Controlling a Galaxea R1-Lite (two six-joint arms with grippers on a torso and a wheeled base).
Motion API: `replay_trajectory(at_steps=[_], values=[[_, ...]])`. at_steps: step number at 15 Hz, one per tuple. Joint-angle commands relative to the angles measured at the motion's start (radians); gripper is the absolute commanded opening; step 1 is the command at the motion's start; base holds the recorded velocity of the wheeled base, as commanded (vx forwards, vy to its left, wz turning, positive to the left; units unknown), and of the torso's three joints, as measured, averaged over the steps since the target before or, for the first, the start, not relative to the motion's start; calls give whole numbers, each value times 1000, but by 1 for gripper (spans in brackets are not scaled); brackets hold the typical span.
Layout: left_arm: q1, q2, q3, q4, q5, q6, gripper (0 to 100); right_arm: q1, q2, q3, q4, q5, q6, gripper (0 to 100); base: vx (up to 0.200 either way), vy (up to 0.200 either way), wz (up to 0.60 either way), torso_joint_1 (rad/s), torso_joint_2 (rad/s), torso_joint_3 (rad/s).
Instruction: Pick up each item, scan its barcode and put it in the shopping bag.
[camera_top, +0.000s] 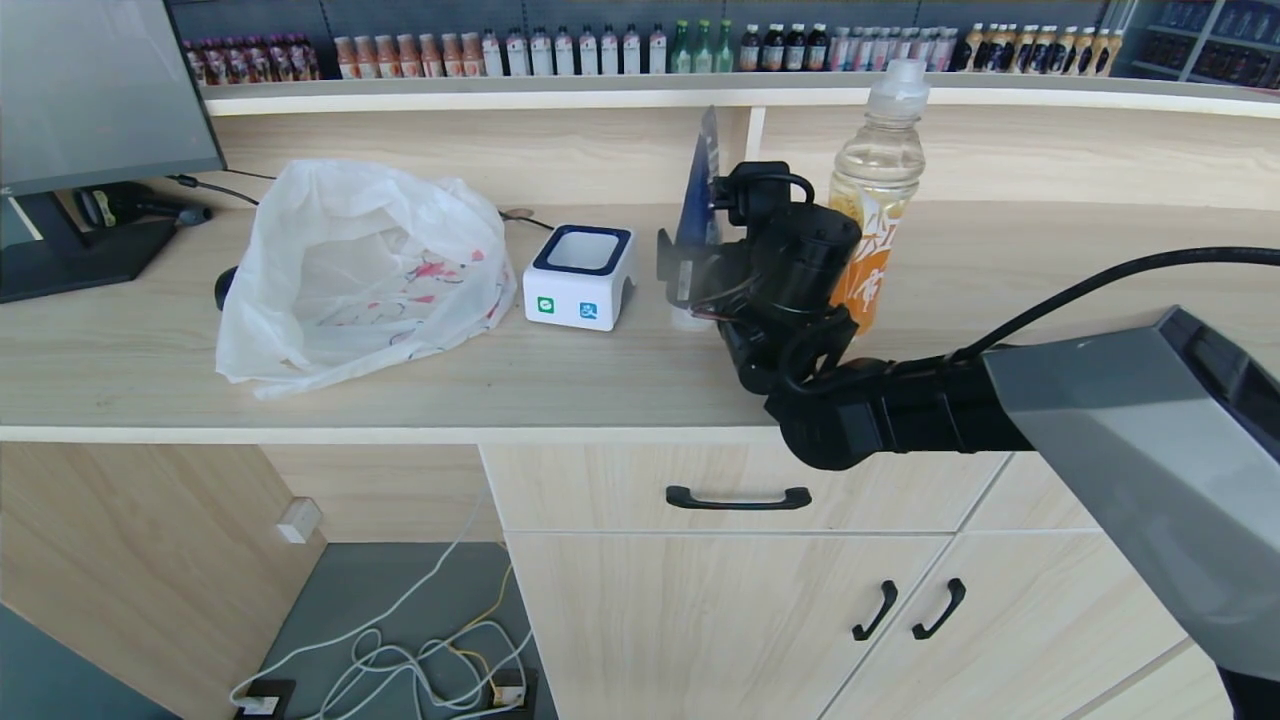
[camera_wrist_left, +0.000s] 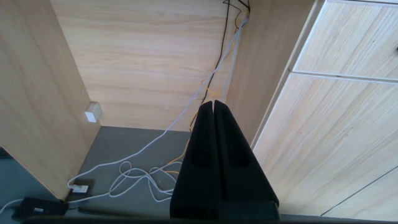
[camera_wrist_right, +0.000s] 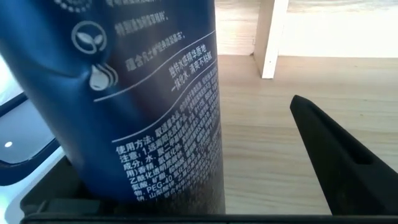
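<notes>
Wooden checkout counter (camera_top: 600, 380), head view: right claw (camera_top: 690, 268) around blue tube (camera_top: 703, 190), upright on its cap. Scanner (camera_top: 580, 277) just left of claw, shopping bag (camera_top: 350, 270) farther left, drink bottle (camera_top: 880, 190) just behind-right. Left wrist view: left claw (camera_wrist_left: 214, 106) pinched closed on nothing, above floor cables (camera_wrist_left: 146, 177). Right wrist view: blue tube (camera_wrist_right: 149, 112) inside spread jaws, visible finger (camera_wrist_right: 348, 162) clear of it.

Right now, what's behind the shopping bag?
A dark rounded thing peeks out at the shopping bag's left edge; the bag covers the rest, so I can't identify it.
</notes>
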Motion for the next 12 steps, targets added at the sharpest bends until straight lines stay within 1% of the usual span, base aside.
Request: replay_trajectory(at_steps=[1, 2, 3, 12], values=[[0, 0, 0, 0, 0, 0, 0, 0, -2, -3, 0, 0, -1, 100, 0, 0, 0, 0, 0, 0], [0, 0, 0, 0, 0, 0, 0, 0, -2, -3, 0, 0, -1, 100, 0, 0, 0, 0, 0, 0], [0, 0, 0, 0, 0, 0, 0, 0, -2, -3, 0, 0, -1, 0, 0, 0, 0, 0, 0, 0], [0, 0, 0, 0, 0, 0, 0, 1, -14, -11, 0, 11, -2, 0, 0, 0, 0, 0, 0, 0]])
